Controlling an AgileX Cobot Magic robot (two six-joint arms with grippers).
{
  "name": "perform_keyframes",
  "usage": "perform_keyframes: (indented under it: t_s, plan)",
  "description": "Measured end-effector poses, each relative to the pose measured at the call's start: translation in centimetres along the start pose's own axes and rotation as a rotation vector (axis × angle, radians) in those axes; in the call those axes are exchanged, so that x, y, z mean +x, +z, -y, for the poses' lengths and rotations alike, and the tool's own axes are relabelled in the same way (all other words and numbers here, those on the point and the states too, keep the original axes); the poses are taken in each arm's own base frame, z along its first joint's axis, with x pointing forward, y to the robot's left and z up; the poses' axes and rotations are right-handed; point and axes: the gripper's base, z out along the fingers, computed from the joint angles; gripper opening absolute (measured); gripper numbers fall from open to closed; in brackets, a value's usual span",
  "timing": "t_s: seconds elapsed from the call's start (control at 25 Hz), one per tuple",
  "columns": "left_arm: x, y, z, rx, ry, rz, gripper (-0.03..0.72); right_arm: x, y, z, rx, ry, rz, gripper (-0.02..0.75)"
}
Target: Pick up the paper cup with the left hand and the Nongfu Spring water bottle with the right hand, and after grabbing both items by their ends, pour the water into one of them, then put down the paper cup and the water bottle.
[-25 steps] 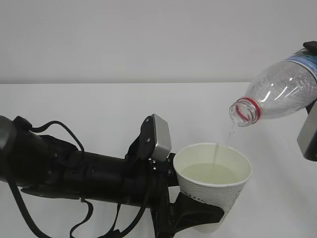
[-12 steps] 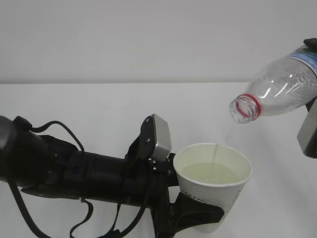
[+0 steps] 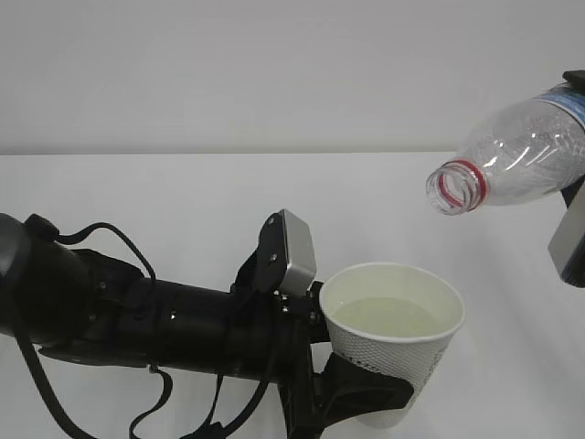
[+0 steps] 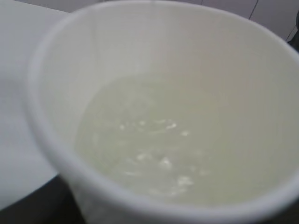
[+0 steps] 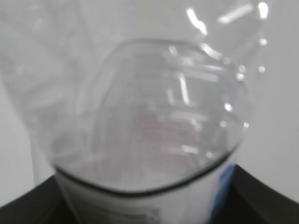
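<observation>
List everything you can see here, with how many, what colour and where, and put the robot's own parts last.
paper cup: one, white, lower middle, held off the table
water: one pool, faintly yellowish, inside the cup
bottle: one, clear with red neck ring, upper right, tilted mouth-down above the cup, uncapped
table: one, white, beneath everything
wall: one, pale grey, behind
left gripper: one, black, closed around the cup's lower part
right gripper: one, black, far right edge, holding the bottle's base, mostly out of view

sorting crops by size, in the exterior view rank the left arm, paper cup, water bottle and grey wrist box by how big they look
1. left arm, widest by far.
2. water bottle and paper cup: look alike, and the frame cuts the bottle off, so unranked.
3. grey wrist box, smallest.
</observation>
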Motion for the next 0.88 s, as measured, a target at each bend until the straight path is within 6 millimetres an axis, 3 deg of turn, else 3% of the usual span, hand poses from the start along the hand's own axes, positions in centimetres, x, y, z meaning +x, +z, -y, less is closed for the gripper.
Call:
perform_keyframes:
  t_s: [0.88]
  plan:
    - [-0.19, 0.00, -0.19, -0.021, -0.018, 0.021, 0.501, 0.00, 0.00, 0.01, 0.001, 0.335, 0.000, 0.490]
